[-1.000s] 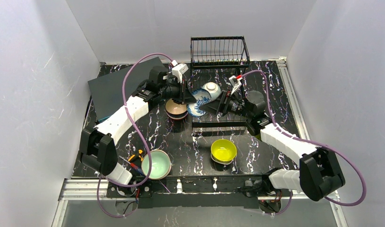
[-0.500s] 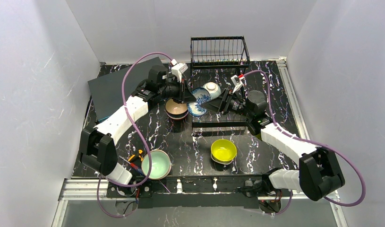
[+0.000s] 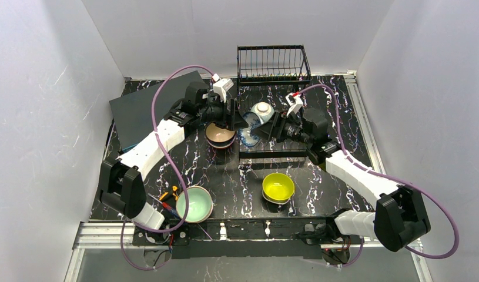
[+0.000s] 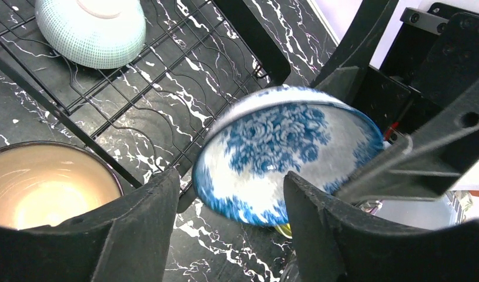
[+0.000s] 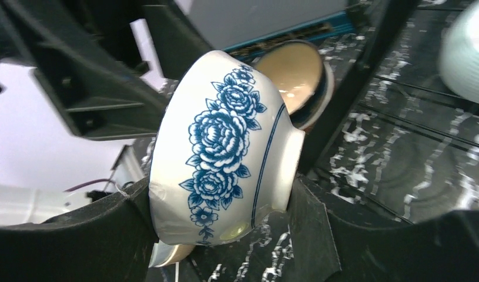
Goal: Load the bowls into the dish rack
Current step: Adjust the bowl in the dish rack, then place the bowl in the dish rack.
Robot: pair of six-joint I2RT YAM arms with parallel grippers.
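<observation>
"Between the two arms, over the left edge of the dish rack (image 3: 273, 63), what is that tipped on its side?"

"The flowered bowl (image 3: 249, 128). It is round, in glossy white glaze, with blue roses and a thin blue line above a short foot. The rack is thin black wire, a flat grid at the near end and an upright slotted basket at the far end."

"Who has it?"

"The right claw (image 5: 222, 197). Its own camera shows one matte black finger against the rim and the other against the foot, spread wide but clamped on the bowl. From above, that grip is hidden."

"And the left claw (image 4: 230, 179)?"

"Parted, holding nothing that I can see. Its camera shows the bowl just past its fingertips, slightly blurred. I cannot tell whether a finger touches it."

"Anything else in that view?"

"A pale bowl (image 4: 90, 29) with a fine dotted texture, upside down on the wire grid. A beige bowl (image 4: 43, 188) sits on the table (image 3: 231, 176), black marble with white veins, just outside the rack. The overhead camera shows the yellow bowl (image 3: 278, 187) and the green bowl (image 3: 194, 204), near the arm bases and well apart from both claws."
</observation>
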